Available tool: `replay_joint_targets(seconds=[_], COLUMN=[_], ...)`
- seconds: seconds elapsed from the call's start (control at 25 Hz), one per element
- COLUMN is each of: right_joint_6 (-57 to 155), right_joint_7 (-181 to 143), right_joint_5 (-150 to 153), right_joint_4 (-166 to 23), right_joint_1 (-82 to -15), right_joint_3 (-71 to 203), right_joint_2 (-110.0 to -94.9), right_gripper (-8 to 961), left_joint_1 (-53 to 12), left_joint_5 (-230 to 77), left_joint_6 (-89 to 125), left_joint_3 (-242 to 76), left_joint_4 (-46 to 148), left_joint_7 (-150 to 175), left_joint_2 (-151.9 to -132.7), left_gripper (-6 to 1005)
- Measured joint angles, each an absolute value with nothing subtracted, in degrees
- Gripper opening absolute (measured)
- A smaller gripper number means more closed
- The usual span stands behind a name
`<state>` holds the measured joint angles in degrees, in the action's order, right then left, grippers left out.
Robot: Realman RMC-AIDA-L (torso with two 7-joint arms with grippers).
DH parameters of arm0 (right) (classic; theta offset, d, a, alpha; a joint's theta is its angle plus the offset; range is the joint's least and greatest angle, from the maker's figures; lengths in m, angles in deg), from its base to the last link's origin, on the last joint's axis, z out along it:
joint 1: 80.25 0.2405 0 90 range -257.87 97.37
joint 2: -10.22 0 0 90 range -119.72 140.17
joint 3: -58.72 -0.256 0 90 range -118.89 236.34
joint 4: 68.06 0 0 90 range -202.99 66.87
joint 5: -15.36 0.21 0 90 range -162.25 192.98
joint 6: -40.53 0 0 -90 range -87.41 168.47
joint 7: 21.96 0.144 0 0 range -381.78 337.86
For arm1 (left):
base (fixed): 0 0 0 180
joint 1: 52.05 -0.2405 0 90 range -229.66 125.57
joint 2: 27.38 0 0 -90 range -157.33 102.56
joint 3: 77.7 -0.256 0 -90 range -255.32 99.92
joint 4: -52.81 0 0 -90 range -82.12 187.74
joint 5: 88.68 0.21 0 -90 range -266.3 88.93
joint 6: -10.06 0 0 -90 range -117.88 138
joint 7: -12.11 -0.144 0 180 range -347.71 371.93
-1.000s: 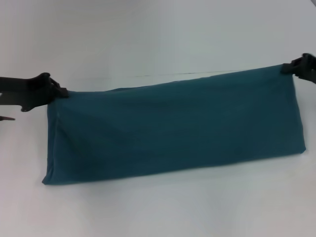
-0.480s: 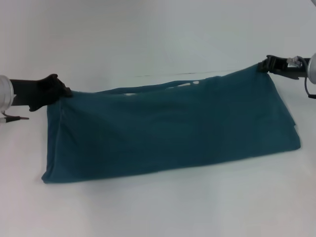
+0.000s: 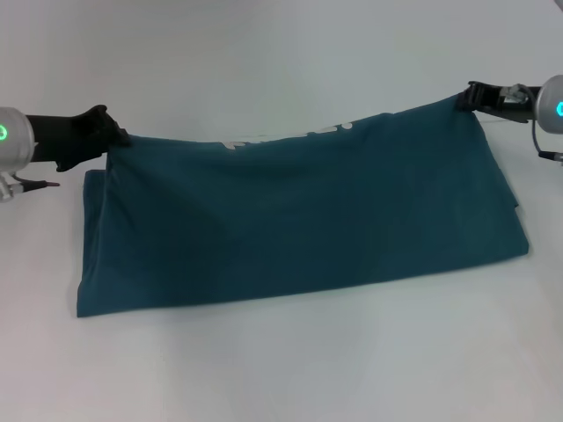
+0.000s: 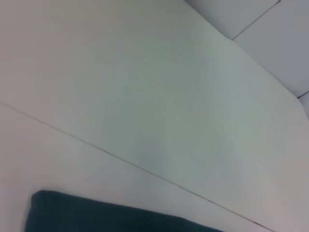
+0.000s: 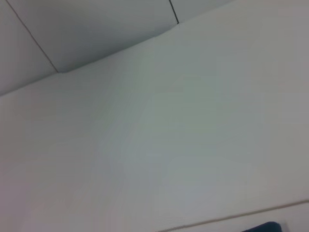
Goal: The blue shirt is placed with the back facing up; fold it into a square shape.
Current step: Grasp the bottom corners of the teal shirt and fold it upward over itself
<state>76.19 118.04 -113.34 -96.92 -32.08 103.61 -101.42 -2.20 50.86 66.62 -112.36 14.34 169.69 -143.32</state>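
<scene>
White table (image 3: 281, 369) is carrying the shirt (image 3: 299, 220), folded into a long band lying across it w/ near edge flat. Left gripper (image 3: 113, 139) is pinching the far-left corner, jaws closed on fabric. Right gripper (image 3: 471, 97) is pinching the far-right corner, lifting that far edge off the table. Both wrist cams are showing mostly table, w/ a bit of shirt.

blue shirt (image 3: 299, 215) slack between left gripper (image 3: 113, 136) and right gripper (image 3: 468, 97)
</scene>
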Motion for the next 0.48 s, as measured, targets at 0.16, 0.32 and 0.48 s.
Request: replay_joint_targets(seconds=[0.16, 0.32, 0.48], right_joint_6=[73.29, 71.83, 71.35], right_joint_7=[118.02, 118.0, 117.98], right_joint_5=[-113.37, -113.39, -113.4], right_joint_4=[-95.56, -95.44, -95.42], right_joint_1=[-31.5, -31.21, -30.83], right_joint_3=[105.18, 106.48, 106.95], right_joint_2=[-101.65, -101.97, -102.17], right_gripper=[39, 38, 38], left_joint_1=[-2.06, -2.16, -2.33], left_joint_5=[50.91, 50.89, 50.59], left_joint_6=[63.5, 62.52, 62.17], left_joint_3=[-113.04, -113.12, -113.12], left_joint_4=[16.1, 16.63, 16.65], left_joint_7=[169.69, 169.7, 169.7], left_joint_2=[-143.48, -143.65, -143.77], left_gripper=[163, 167, 171])
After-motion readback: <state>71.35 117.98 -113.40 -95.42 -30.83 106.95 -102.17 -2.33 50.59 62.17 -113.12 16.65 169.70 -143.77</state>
